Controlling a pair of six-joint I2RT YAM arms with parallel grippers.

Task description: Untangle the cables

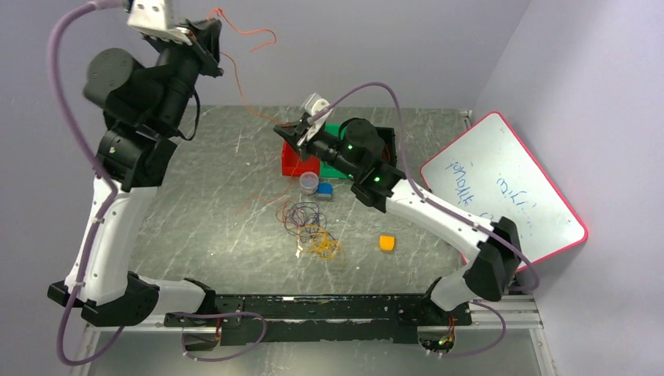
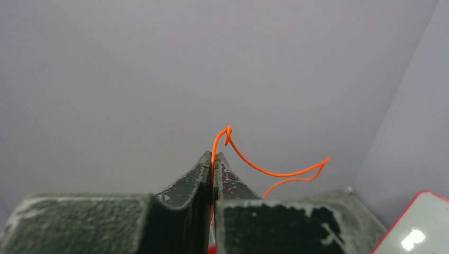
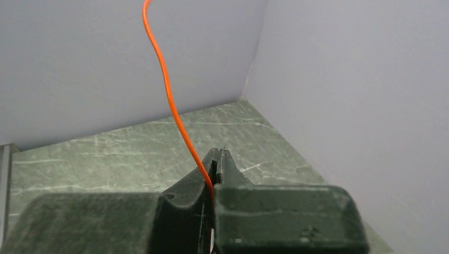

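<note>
A thin red-orange cable hangs stretched in the air between my two grippers. High at the back left, my left gripper is shut on its upper part, and a loose end curls out past the tips. The left wrist view has the same cable pinched between the closed fingers of the left gripper. Lower, over the table's back middle, my right gripper is shut on the cable's other part. From the right gripper the cable rises up and left. A dark purple cable and a yellow-orange cable lie tangled on the table.
A red bin and a green bin sit under the right arm. Beside them are a small grey cup and a blue block. An orange block lies to the right. A whiteboard leans at the right edge.
</note>
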